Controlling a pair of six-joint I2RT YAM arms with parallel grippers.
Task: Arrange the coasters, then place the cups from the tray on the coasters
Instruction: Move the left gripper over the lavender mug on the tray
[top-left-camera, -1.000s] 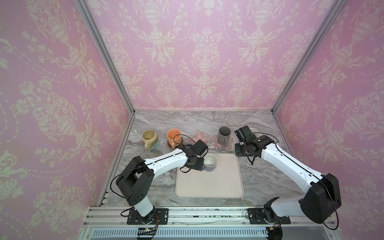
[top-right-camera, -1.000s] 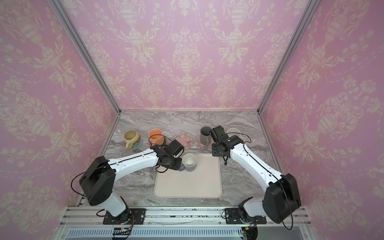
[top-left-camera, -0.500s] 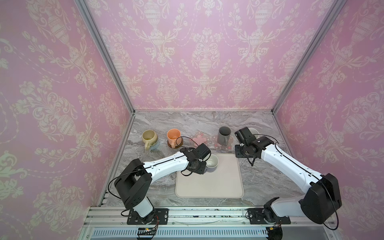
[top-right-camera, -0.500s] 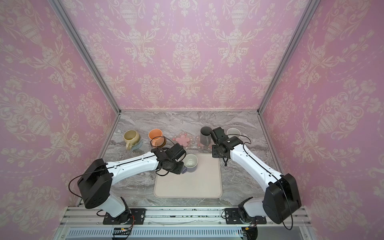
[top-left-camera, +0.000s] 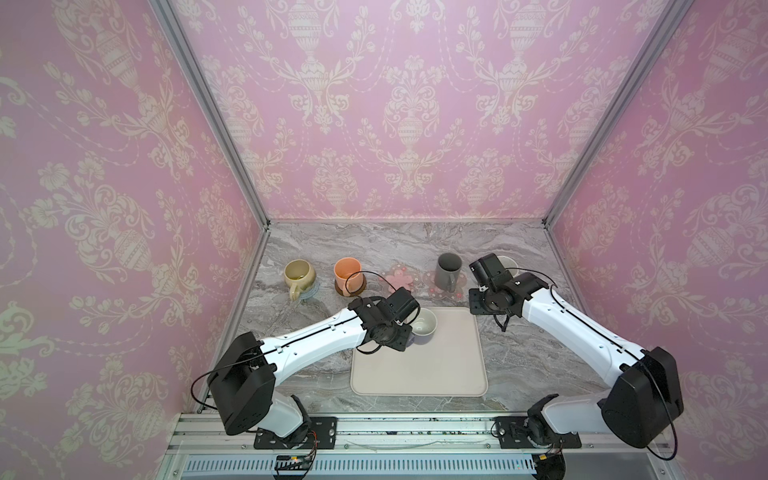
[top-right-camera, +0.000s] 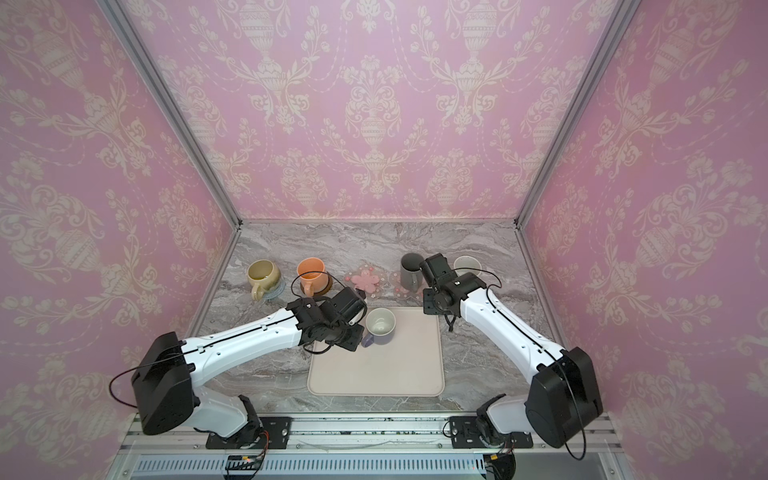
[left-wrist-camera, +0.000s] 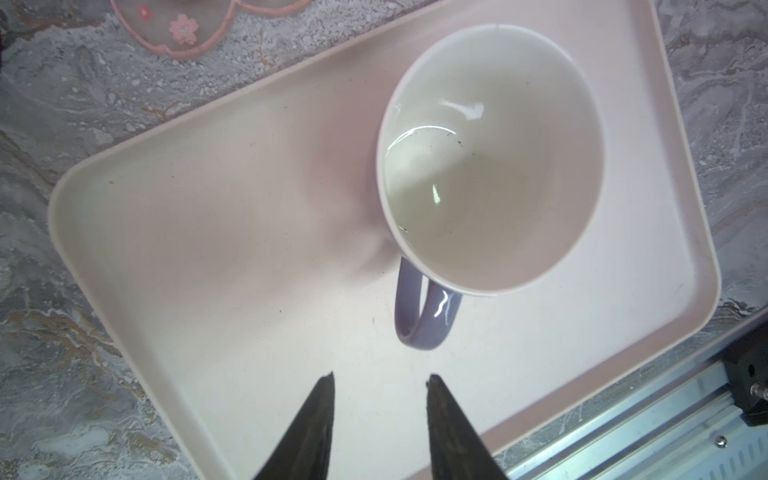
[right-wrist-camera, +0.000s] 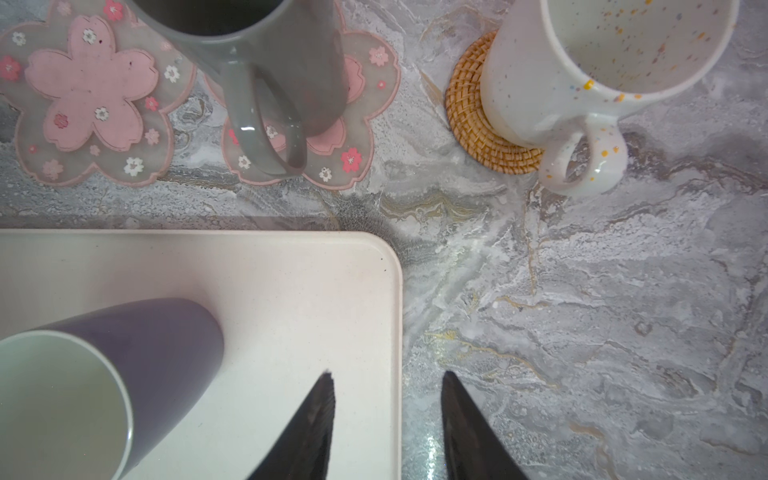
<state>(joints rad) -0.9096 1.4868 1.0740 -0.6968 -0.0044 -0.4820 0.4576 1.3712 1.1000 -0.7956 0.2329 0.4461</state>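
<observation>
By the tray's (left-wrist-camera: 208, 249) far edge stands the lavender mug (left-wrist-camera: 490, 158), its handle (left-wrist-camera: 428, 316) pointing toward my left gripper (left-wrist-camera: 380, 376), whose jaws stand apart and empty just short of it; my right gripper (right-wrist-camera: 386, 374), likewise apart and empty, hovers over the far right corner, farther off.

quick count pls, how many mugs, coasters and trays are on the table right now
mugs: 5 (olive, orange, lavender, dark grey, speckled white)
coasters: 5 (blue-grey woven, dark brown, bare pink flower, second pink flower, rattan)
tray: 1
total: 11
</observation>
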